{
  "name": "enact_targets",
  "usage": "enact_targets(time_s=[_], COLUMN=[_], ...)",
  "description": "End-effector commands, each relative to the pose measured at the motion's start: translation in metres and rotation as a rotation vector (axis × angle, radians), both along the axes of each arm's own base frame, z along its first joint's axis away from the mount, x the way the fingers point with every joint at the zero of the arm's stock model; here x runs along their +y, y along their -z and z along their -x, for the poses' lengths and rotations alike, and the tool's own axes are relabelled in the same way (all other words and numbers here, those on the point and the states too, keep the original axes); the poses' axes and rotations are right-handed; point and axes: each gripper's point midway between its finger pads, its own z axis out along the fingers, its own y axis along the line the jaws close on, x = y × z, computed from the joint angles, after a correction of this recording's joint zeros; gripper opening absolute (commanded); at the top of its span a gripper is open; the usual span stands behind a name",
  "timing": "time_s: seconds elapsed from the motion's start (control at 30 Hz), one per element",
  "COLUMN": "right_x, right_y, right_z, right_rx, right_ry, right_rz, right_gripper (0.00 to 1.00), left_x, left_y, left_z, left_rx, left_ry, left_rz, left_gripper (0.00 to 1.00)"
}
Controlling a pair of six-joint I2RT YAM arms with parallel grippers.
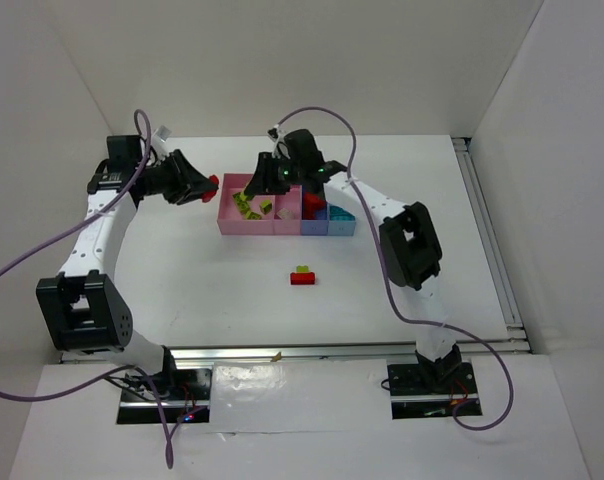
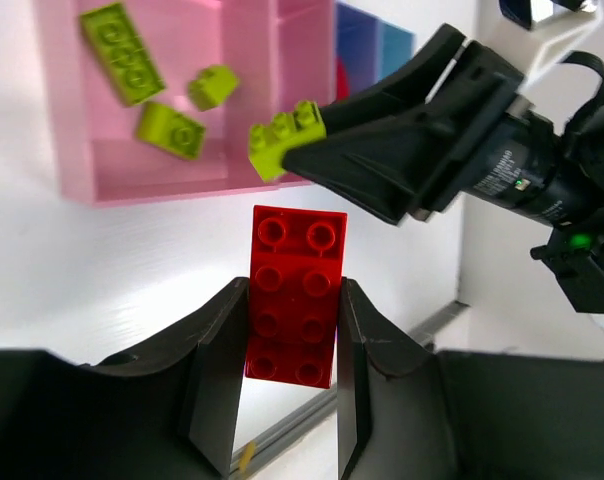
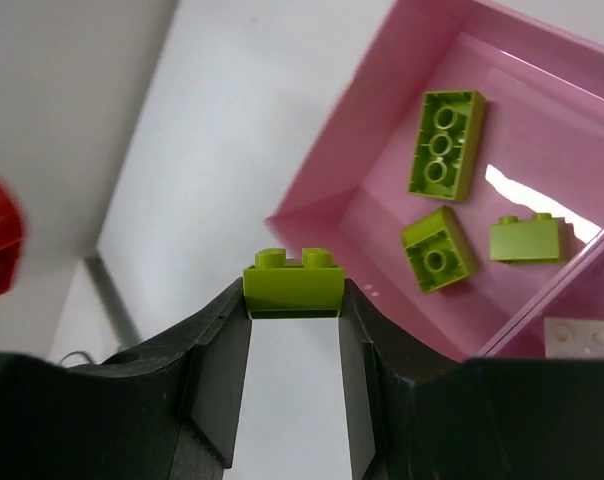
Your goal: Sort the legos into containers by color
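Your right end effector [image 3: 293, 300] clamps a yellow-green brick [image 3: 293, 282] beside the rim of the end pink bin [image 3: 354, 140], your left end effector [image 2: 292, 335] clamps a red brick [image 2: 294, 285]; clear that rim before releasing.

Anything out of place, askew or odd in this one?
Only one oddity: on the table, in front of the containers, a small yellow-green lego lies just behind a red lego, two colours side by side and unsorted. Whether they are touching is unclear. Nothing looks spilled or damaged.
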Motion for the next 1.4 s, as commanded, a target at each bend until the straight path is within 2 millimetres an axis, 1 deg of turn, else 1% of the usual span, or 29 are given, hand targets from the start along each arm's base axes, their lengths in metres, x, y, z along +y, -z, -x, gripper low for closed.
enact_targets(time_s=[0.0,0.07,0.13,0.17,0.23,0.3,0.37,0.43,0.47,0.5,0.53,0.57,0.6,0.63,0.67,0.73,0.77,0.8,0.87,0.9,0.97,1.0,1.03,1.1,1.13,1.17,1.2,1.27,1.37], right_x=[0.004,0.011,0.017,0.022,0.02,0.02,0.012,0.0,-0.009,-0.012,-0.028,-0.039,-0.05,-0.071,-0.091,-0.119,-0.137,-0.159,-0.187,-0.212,-0.239,-0.257,-0.275,-0.298,-0.314,-0.319,-0.334,-0.344,-0.353], right_y=[0.021,0.032,0.027,0.034,0.022,0.014,0.007,0.001,-0.025,-0.038,-0.026,-0.061,-0.07,-0.053,-0.076,-0.075,-0.057,-0.072,-0.069,-0.071,-0.068,-0.073,-0.07,-0.073,-0.07,-0.07,-0.069,-0.064,-0.055], right_z=[-0.02,-0.027,-0.034,-0.034,-0.043,-0.046,-0.055,-0.056,-0.056,-0.055,-0.054,-0.046,-0.047,-0.046,-0.043,-0.039,-0.034,-0.029,-0.021,-0.014,-0.003,0.006,0.011,0.024,0.028,0.03,0.032,0.038,0.044], right_rx=[-0.039,-0.046,-0.084,-0.08,-0.11,-0.127,-0.14,-0.138,-0.172,-0.2,-0.192,-0.241,-0.272,-0.255,-0.282,-0.274,-0.246,-0.259,-0.246,-0.241,-0.223,-0.229,-0.214,-0.208,-0.188,-0.183,-0.166,-0.133,-0.103], right_ry=[0.055,0.062,0.072,0.075,0.111,0.124,0.139,0.161,0.184,0.197,0.232,0.259,0.288,0.331,0.375,0.42,0.456,0.498,0.555,0.618,0.686,0.745,0.784,0.843,0.882,0.88,0.912,0.906,0.902], right_rz=[0.098,0.126,0.14,0.155,0.156,0.15,0.149,0.159,0.138,0.121,0.159,0.132,0.135,0.191,0.181,0.216,0.262,0.26,0.293,0.305,0.339,0.345,0.371,0.382,0.394,0.383,0.396,0.417,0.433], right_gripper=[0.16,0.2,0.46,0.56,0.77,0.84,0.84,0.79,0.71,0.65,0.61,0.57,0.53,0.53,0.53,0.48,0.47,0.47,0.47,0.47,0.47,0.47,0.47,0.5,0.5,0.5,0.5,0.5,0.5], left_x=[0.02,0.022,0.022,0.022,0.02,0.02,0.019,0.016,0.017,0.011,0.001,-0.004,-0.012,-0.018,-0.033,-0.049,-0.057,-0.072,-0.088,-0.107,-0.122,-0.139,-0.147,-0.173,-0.182,-0.19,-0.203,-0.215,-0.224], left_y=[0.004,0.003,0.001,0.001,-0.001,-0.005,-0.009,-0.011,-0.014,-0.01,-0.012,-0.011,-0.007,-0.001,-0.002,-0.003,0.007,0.003,0.006,0.02,0.016,0.032,0.036,0.031,0.047,0.041,0.046,0.057,0.071], left_z=[0.011,0.013,0.014,0.014,0.015,0.013,0.013,0.011,0.01,0.01,0.007,0.006,0.006,0.001,-0.001,-0.011,-0.017,-0.023,-0.031,-0.034,-0.049,-0.052,-0.055,-0.063,-0.068,-0.075,-0.075,-0.088,-0.091], left_rx=[0.018,0.028,0.023,0.023,0.021,0.011,0.001,-0.002,-0.017,-0.007,-0.018,-0.016,-0.005,0.011,0.003,-0.013,0.009,-0.006,-0.011,0.021,-0.005,0.031,0.033,0.006,0.037,0.007,0.003,0.002,0.025], left_ry=[-0.084,-0.085,-0.08,-0.08,-0.07,-0.07,-0.064,-0.05,-0.045,-0.029,0.003,0.019,0.044,0.062,0.093,0.113,0.125,0.136,0.161,0.195,0.198,0.224,0.238,0.267,0.277,0.272,0.288,0.291,0.297], left_rz=[-0.128,-0.139,-0.145,-0.145,-0.136,-0.137,-0.131,-0.117,-0.125,-0.124,-0.13,-0.13,-0.121,-0.12,-0.115,-0.127,-0.139,-0.157,-0.173,-0.17,-0.178,-0.177,-0.177,-0.174,-0.174,-0.185,-0.195,-0.215,-0.263], left_gripper=[0.0,0.0,0.0,0.0,0.0,0.0,0.0,0.0,0.0,0.0,0.0,0.0,0.0,0.0,0.0,0.0,0.0,0.0,0.0,0.0,0.0,0.0,0.0,0.0,0.0,0.0,0.0,0.0,0.0])
